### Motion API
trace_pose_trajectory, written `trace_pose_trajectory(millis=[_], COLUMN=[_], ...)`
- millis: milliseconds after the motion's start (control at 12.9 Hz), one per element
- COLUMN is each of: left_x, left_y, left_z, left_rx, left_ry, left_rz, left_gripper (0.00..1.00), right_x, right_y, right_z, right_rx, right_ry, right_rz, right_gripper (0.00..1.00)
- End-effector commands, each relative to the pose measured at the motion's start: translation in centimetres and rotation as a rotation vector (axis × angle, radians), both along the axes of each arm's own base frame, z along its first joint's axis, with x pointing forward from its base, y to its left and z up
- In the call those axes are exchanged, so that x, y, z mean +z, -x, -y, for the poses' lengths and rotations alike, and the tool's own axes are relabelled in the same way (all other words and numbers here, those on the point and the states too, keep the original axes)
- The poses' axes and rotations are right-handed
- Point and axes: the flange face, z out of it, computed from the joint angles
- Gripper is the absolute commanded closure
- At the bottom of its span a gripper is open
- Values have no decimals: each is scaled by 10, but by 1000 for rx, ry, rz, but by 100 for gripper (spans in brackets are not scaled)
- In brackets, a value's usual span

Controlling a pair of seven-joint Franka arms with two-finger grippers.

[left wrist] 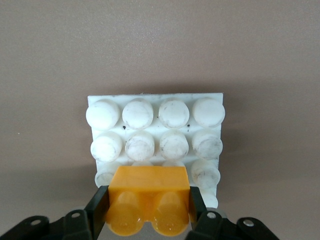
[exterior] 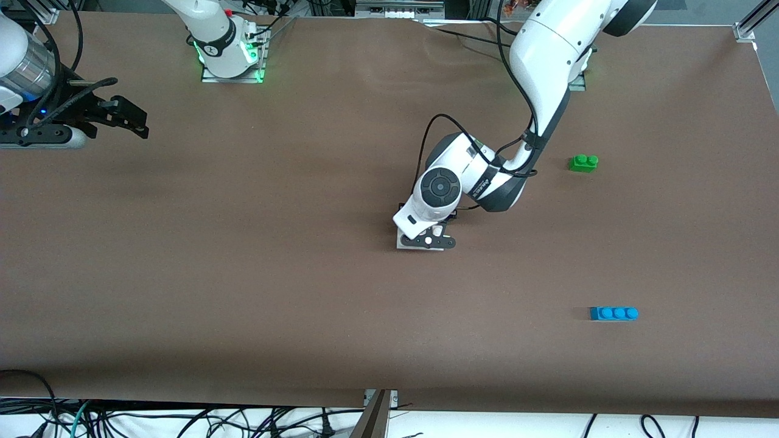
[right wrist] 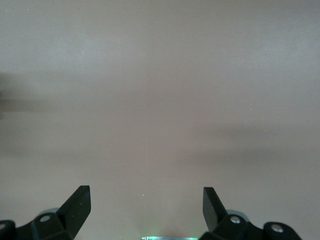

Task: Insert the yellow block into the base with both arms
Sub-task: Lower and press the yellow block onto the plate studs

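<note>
Overhead first, in the front view: the left arm [exterior: 541,67] bends down to the middle of the table [exterior: 243,292], and its wrist covers most of the base [exterior: 402,242], of which only a pale corner shows under the left gripper [exterior: 428,241]. The block itself is hidden from this camera. One green brick [exterior: 583,163] lies toward the left arm's end of the table, farther from the camera than the single blue brick [exterior: 613,313], which has three studs. Both are well apart from the gripper. The right arm [exterior: 210,30] waits, with the right gripper [exterior: 125,118] up over the table's edge at its own end.

Next, the left wrist view: the left gripper [left wrist: 148,212] holds the block [left wrist: 149,200] between its two black fingers [left wrist: 98,210], one pressed against each side. The block's two studs face the camera. It sits at the edge of the base [left wrist: 156,131], over the row of studs closest to the gripper, whether pressed on or just above cannot be told. One base and one yellow block are in sight.

Last, the right wrist view: the right gripper [right wrist: 146,207] is spread wide with nothing between its fingertips [right wrist: 79,202], only bare table [right wrist: 160,100] under it.
</note>
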Motion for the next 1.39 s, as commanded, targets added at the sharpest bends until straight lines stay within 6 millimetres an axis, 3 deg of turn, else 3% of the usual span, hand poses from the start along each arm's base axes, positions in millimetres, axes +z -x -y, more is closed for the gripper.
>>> trace_pose_trajectory(millis=[0,1316], left_x=[0,-13], left_y=[-2,-2], left_z=[6,6], left_rx=[3,13], left_ry=[-23,-26], left_rz=[14,7], left_gripper=[61,59], right_x=[1,-5], right_y=[4,5], right_z=[3,3], right_rx=[14,13], right_ry=[-5,-4], right_rz=[-1,-6], right_gripper=[1,1])
